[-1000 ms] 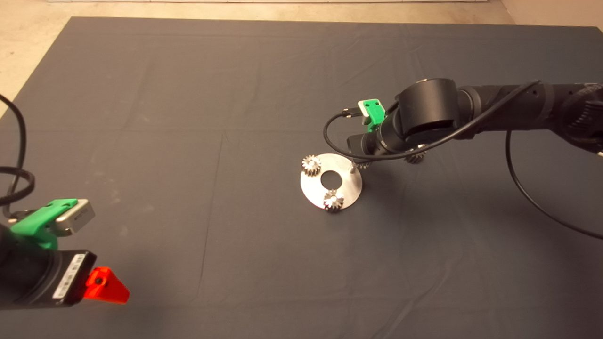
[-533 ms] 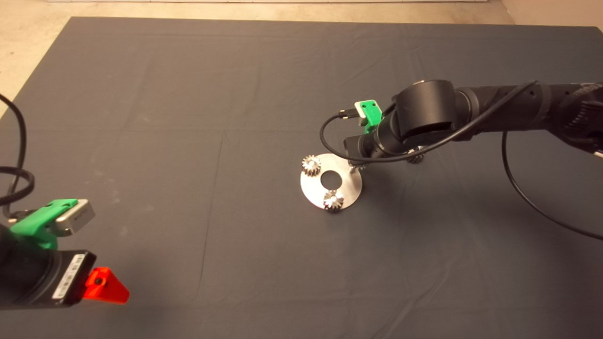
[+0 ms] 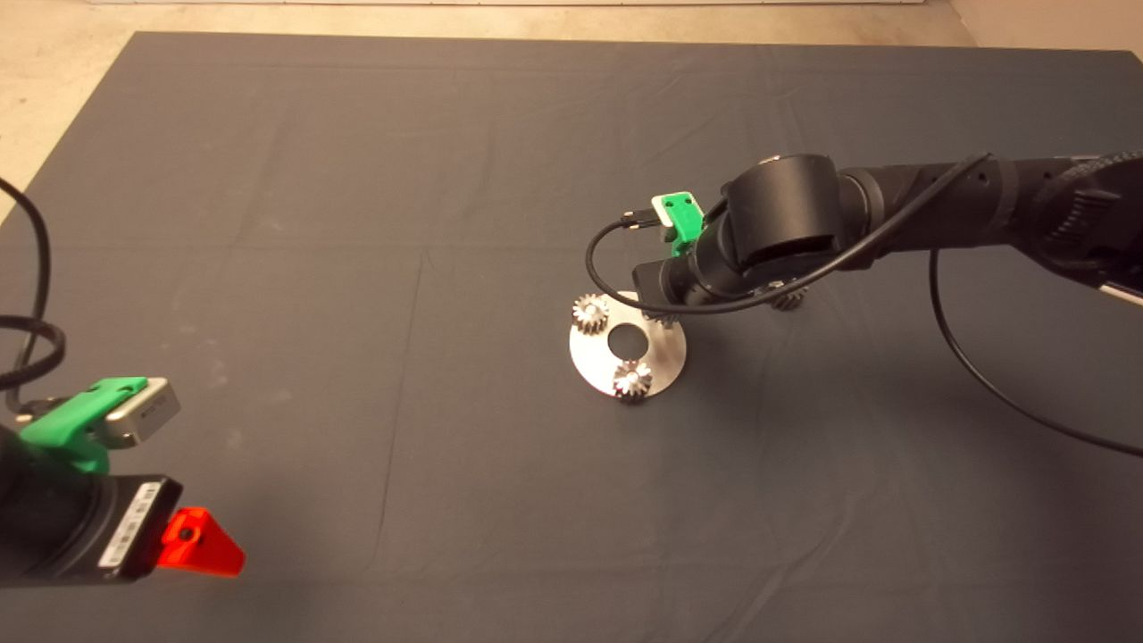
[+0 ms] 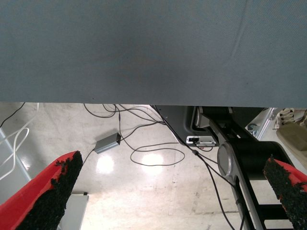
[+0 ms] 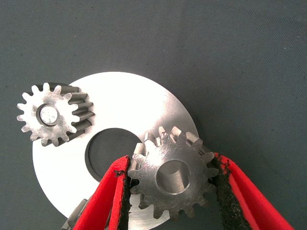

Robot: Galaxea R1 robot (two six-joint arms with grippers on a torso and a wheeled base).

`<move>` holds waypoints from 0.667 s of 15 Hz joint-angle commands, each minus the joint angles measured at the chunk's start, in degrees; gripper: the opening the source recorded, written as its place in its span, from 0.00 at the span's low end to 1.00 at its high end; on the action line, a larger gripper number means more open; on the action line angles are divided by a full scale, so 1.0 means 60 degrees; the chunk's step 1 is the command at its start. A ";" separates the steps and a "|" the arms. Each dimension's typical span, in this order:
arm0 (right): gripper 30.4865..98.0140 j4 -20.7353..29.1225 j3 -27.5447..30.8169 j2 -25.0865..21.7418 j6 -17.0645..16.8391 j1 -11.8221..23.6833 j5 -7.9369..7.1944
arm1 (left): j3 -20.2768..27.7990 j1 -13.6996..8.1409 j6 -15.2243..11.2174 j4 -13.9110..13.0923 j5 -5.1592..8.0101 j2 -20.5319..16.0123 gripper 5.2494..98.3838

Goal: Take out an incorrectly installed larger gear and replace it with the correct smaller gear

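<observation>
The black right arm point(image 3: 786, 232) has swung leftward over the last second, carrying its green gripper with two red fingers point(image 5: 170, 191) from beside the round silvery steel plate point(image 3: 665, 353) to over the plate's right edge. The thin upright pin that stood bare at that edge is now hidden under the wrist. The small grey steel toothed gear point(image 5: 172, 173), pinched between the pads, has travelled along and now sits over the plate.

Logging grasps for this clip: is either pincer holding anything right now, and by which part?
The right pincer holds the smaller gear by its toothed rim, one finger on each side, above the round steel plate. The left pincer, parked at the mat's edge, holds nothing.
</observation>
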 commanded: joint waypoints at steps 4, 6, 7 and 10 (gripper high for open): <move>0.13 0.0054 0.0015 -0.0204 0.0082 0.0310 -0.1197 | -0.0018 -0.0077 0.0056 0.0066 0.1272 -0.0097 1.00; 0.13 0.0287 0.0000 -0.0233 0.0068 0.0313 -0.1197 | -0.0018 -0.0077 0.0056 0.0066 0.1272 -0.0083 1.00; 0.13 0.0410 0.0000 -0.0238 0.0068 0.0327 -0.1197 | -0.0032 -0.0077 0.0065 0.0066 0.1272 -0.0083 1.00; 0.13 0.0483 0.0000 -0.0218 0.0078 0.0328 -0.1197 | -0.0033 -0.0077 0.0070 0.0066 0.1272 -0.0083 1.00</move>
